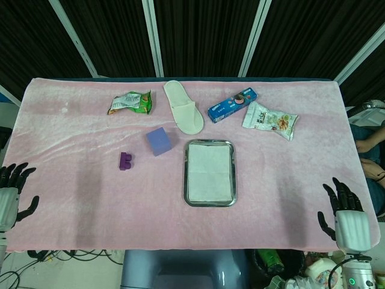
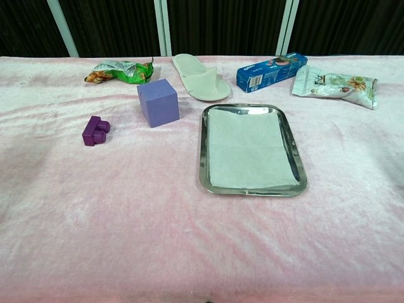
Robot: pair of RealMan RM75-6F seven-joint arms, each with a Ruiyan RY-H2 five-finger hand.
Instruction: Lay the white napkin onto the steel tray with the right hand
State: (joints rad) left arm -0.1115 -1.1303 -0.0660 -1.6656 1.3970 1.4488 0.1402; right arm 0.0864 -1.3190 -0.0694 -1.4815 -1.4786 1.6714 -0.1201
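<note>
The white napkin (image 1: pixel 209 174) (image 2: pixel 249 150) lies flat inside the steel tray (image 1: pixel 186 194) (image 2: pixel 203 169) at the middle of the table. My right hand (image 1: pixel 345 219) hangs at the table's near right corner, far from the tray, fingers spread and holding nothing. At the near left edge my left hand (image 1: pixel 10 196) is also open and empty. Neither hand appears in the chest view.
On the pink cloth lie a purple cube (image 1: pixel 158 141), a small purple block (image 1: pixel 125 161), a green snack bag (image 1: pixel 130 103), a white slipper (image 1: pixel 183 114), a blue biscuit box (image 1: pixel 232 106) and a pale snack bag (image 1: pixel 270 120).
</note>
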